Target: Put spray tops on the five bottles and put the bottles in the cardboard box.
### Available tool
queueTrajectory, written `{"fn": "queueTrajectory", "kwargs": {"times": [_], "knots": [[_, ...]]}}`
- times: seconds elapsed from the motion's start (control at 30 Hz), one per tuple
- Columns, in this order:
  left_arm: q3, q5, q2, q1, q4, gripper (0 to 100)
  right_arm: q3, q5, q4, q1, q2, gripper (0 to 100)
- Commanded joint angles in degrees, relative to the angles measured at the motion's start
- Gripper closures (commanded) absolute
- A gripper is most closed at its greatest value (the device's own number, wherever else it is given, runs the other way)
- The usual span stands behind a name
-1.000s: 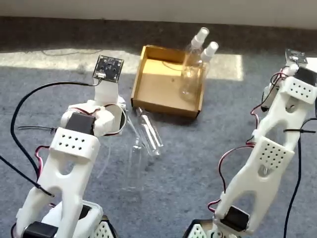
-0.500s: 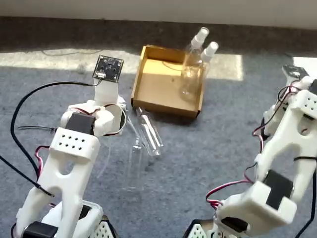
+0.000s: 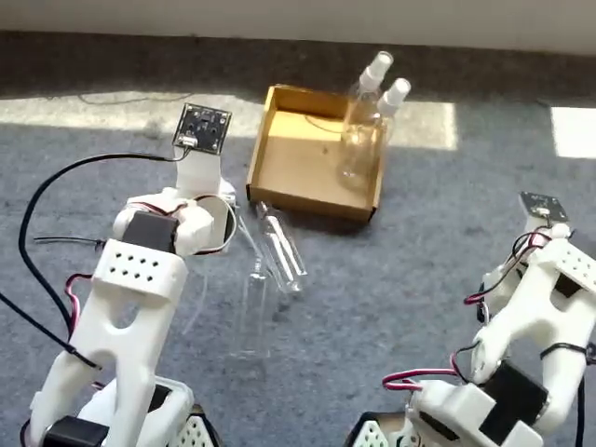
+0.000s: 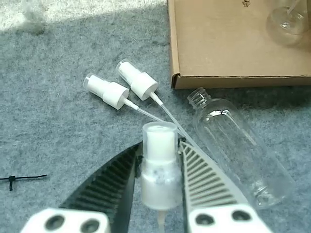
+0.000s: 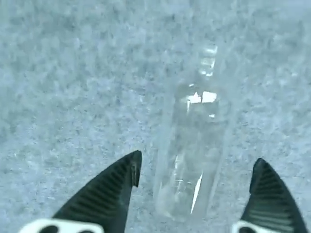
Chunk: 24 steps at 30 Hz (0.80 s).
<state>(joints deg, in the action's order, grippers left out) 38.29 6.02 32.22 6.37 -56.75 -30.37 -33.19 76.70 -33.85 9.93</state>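
1. The left gripper pinches a white spray top between its two fingers, near and left of the cardboard box.
2. Two loose spray tops lie side by side on the grey carpet, just left of the box's near-left corner, with their thin tubes pointing toward that gripper.
3. An uncapped bottle lies on its side just near of the box, its neck toward the box. A second bare bottle lies nearer, beside it.
4. Two capped bottles sit in the right side of the box, seemingly upright.
5. At the near right, the right gripper has its fingers spread wide over a clear bottle lying on the carpet.
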Motion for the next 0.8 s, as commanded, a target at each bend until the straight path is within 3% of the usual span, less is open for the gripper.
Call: {"fn": "queueTrajectory", "kwargs": {"times": [0.0,0.2,0.77], "knots": [[-0.2,-0.4,0.5,-0.6,0.9,99,0.3,0.6,-2.9,-0.4,-1.5,66.9],[-0.2,-0.4,0.5,-0.6,0.9,99,0.9,6.9,-9.0,2.9,-5.6,67.0],[0.8,-0.4,0.5,-0.6,1.1,99,12.7,7.5,-9.7,3.5,-20.7,67.0]]}}
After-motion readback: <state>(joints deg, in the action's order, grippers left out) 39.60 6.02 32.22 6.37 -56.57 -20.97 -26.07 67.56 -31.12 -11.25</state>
